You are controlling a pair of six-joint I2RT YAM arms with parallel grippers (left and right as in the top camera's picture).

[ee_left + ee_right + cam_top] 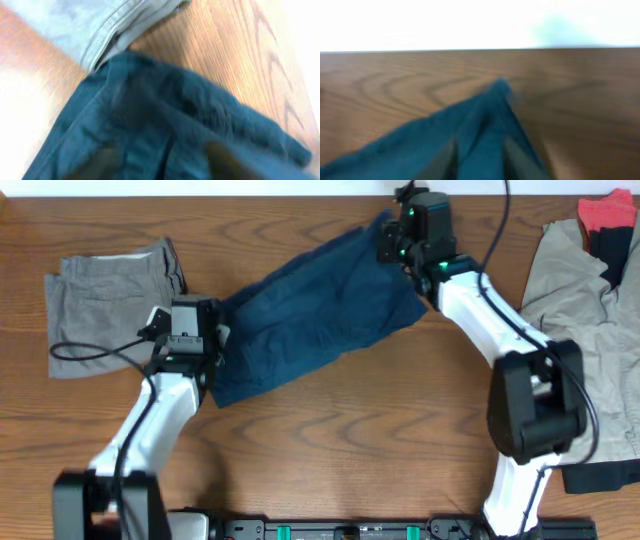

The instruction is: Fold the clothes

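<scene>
Across table (350,430), navy shorts (320,310), spread diagonally

Navy shorts (320,310) — grey shorts (100,300), beige piece (580,290), red piece (608,213); wood-grain brown table (350,440).

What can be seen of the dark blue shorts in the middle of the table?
The dark blue shorts are soft, wrinkled cloth. They lie in a slanted band across the wooden table, from lower left to upper right. The right gripper is open above the upper right corner, which rises to a peak. The left gripper is at the lower left end, and it is open above the cloth.
</scene>
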